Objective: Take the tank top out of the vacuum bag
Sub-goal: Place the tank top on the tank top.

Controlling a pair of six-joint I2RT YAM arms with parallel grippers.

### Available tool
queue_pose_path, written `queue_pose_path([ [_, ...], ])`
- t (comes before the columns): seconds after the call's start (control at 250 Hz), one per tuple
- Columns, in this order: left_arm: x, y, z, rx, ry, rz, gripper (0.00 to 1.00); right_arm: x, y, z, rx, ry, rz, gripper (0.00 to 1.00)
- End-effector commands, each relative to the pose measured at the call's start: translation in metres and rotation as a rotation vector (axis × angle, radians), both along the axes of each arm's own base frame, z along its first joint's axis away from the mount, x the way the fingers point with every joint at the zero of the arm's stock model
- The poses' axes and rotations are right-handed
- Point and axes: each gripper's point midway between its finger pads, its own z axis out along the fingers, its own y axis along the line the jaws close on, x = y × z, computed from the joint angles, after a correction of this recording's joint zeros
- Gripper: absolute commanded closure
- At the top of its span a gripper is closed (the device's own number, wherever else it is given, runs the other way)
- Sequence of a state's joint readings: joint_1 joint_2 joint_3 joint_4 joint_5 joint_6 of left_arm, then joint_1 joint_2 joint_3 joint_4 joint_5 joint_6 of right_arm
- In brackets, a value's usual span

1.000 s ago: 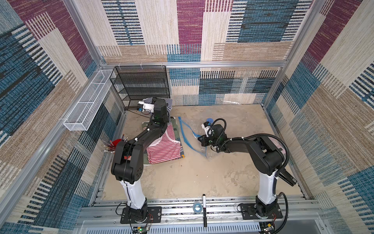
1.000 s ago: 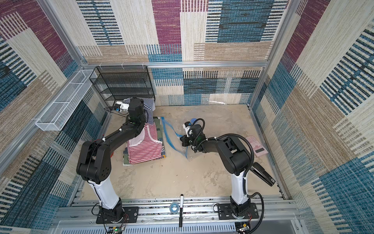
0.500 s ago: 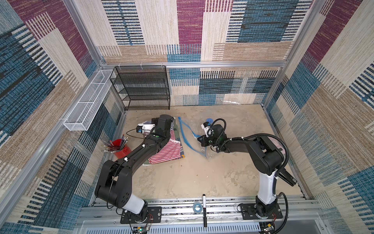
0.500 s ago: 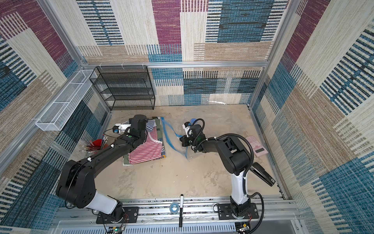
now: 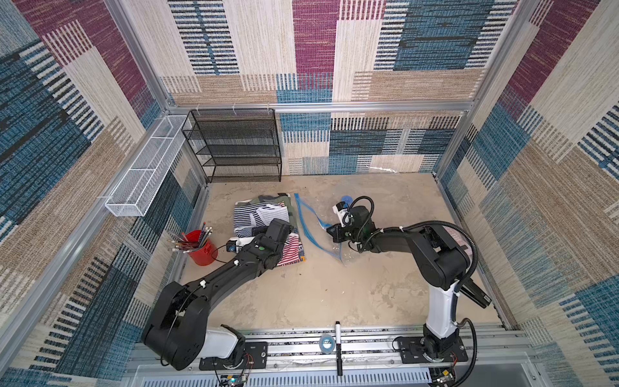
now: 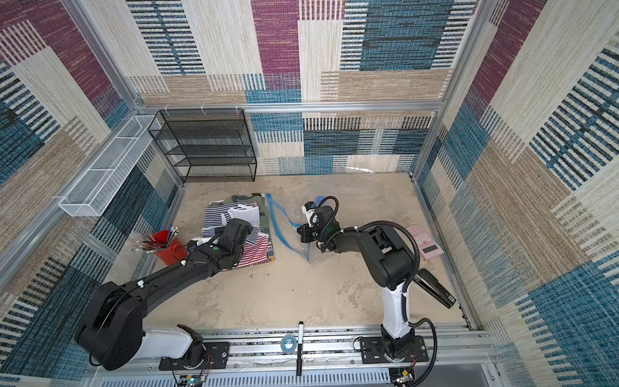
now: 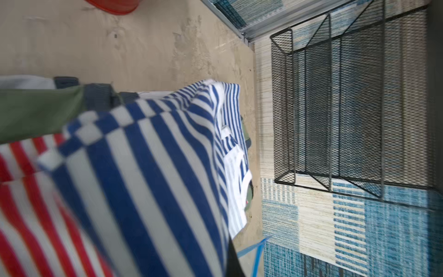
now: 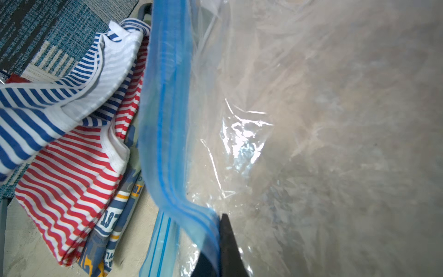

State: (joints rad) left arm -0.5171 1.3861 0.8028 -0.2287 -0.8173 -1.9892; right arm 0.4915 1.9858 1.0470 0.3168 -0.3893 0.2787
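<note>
The tank top (image 5: 258,214) (image 6: 231,214), blue-and-white striped, lies outside the vacuum bag on a pile of folded clothes at the left. My left gripper (image 5: 264,231) (image 6: 224,231) is shut on it. In the left wrist view the tank top (image 7: 143,179) drapes over the jaws, and only one dark fingertip (image 7: 233,263) shows. The vacuum bag (image 5: 316,234) (image 8: 311,120) is clear plastic and lies flat mid-table, with its round blue valve (image 5: 347,201) behind the right wrist. My right gripper (image 5: 330,231) (image 6: 301,233) (image 8: 219,239) is shut on the bag's blue zip strip (image 8: 165,120), lifting it slightly.
A red-striped shirt (image 5: 291,248) (image 8: 72,179) and a green garment (image 7: 36,112) sit under the tank top. A red cup of pencils (image 5: 202,249) stands at the left, with a black mesh shelf (image 5: 239,147) behind. A pink calculator (image 6: 425,241) and a black stapler (image 6: 435,291) lie at the right.
My left arm has swung from near the shelf toward the front, drawing the blue-striped tank top over the clothes pile. The right arm and the bag have stayed put.
</note>
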Motion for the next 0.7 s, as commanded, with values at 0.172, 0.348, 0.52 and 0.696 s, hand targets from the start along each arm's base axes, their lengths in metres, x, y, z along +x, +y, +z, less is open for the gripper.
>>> queue_pose_path([
  [0.172,-0.030,0.002,-0.032,-0.023,0.118,0.006,1.00,0.003,0.003,0.005,0.014,-0.011,0.006,1.00],
  [0.348,-0.045,0.006,-0.037,0.047,0.200,-0.077,0.81,0.002,0.003,0.004,0.014,-0.010,0.007,1.00],
  [0.52,-0.079,0.019,-0.033,0.200,0.379,-0.242,0.66,0.002,0.002,0.004,0.013,-0.008,0.006,1.00],
  [0.696,-0.114,0.017,-0.028,0.324,0.578,-0.534,0.57,0.001,0.004,0.003,0.018,-0.003,0.014,1.00],
])
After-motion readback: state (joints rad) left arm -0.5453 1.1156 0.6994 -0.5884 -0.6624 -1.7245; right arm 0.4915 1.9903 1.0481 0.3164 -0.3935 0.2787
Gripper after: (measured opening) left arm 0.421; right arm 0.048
